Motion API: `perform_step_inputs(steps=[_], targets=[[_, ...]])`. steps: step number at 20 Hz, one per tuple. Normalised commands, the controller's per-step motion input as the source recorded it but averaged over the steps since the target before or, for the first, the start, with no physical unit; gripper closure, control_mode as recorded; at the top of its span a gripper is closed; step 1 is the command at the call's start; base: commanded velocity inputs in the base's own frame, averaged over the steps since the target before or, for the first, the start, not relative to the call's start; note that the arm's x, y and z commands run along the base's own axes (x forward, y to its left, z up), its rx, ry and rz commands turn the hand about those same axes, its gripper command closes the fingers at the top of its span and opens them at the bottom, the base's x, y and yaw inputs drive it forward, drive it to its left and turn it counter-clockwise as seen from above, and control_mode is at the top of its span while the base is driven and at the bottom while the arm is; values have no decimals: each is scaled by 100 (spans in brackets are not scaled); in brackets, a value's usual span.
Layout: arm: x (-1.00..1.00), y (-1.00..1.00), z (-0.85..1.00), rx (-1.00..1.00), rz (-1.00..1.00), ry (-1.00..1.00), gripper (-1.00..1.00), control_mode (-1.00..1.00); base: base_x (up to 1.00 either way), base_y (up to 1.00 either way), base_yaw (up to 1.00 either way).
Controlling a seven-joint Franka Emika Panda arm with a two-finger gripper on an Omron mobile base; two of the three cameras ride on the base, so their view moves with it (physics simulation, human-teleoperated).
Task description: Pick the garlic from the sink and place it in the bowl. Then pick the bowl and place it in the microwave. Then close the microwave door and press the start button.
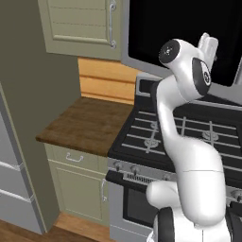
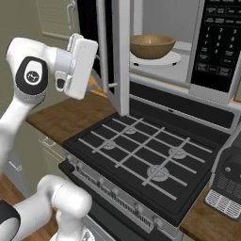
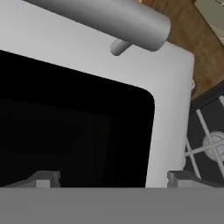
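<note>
Bowl (image 2: 152, 45) sits on microwave (image 2: 207, 56) turntable, upper centre of right base view; garlic not discernible. Microwave door (image 3: 96, 100) open; gripper (image 3: 109, 179) jaws wide, empty, facing it. Closing, start remain

bowl (image 2: 152, 45) in open microwave (image 2: 188, 56)

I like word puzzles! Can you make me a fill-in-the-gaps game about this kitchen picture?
1. The bowl sits inside the ____.
2. The microwave door stands ____.
3. The tool faces the door's black window with its jaws ____.
4. Under the microwave is a gas ____.

Missing words: microwave; open; open; stove
</note>
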Motion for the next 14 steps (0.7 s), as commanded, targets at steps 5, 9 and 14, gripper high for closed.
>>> perform_step_inputs(steps=[5, 9, 14], targets=[[54, -28, 0, -3, 20, -1, -100, -100, 0, 0, 0], [-19, -37, 2, -20, 34, 0, -100, -100, 0, 0, 0], [2, -14, 2, -38, 23, 6, -100, -100, 0, 0, 0]])
